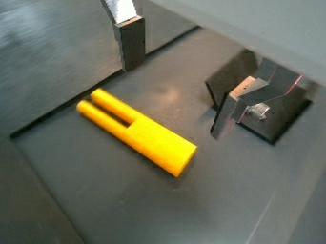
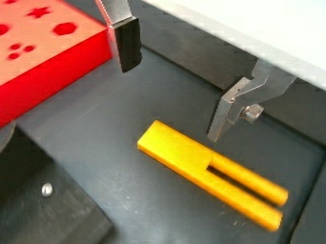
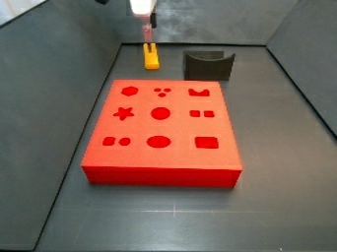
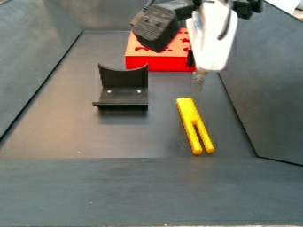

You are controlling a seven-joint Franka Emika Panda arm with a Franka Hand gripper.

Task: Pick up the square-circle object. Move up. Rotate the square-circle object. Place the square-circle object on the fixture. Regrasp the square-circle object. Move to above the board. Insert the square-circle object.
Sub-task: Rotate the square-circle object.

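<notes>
The square-circle object (image 1: 137, 134) is a slim yellow-orange bar, split into two prongs at one end, lying flat on the dark floor. It shows in both wrist views (image 2: 211, 172) and both side views (image 3: 152, 56) (image 4: 196, 126). My gripper (image 1: 176, 95) (image 2: 173, 100) hangs open and empty just above it, the fingers lined up along the bar's length, not touching. In the side views the gripper (image 3: 146, 35) (image 4: 200, 76) is over the bar's end nearest the board. The fixture (image 4: 120, 89) (image 3: 208, 64) (image 2: 51, 205) stands beside the bar. The red board (image 3: 161, 128) (image 2: 45, 48) lies behind.
Grey walls enclose the floor (image 4: 130, 142) on all sides. In a wrist view the fixture (image 1: 287, 107) sits partly behind one finger. The wall runs close to the bar on the side away from the fixture.
</notes>
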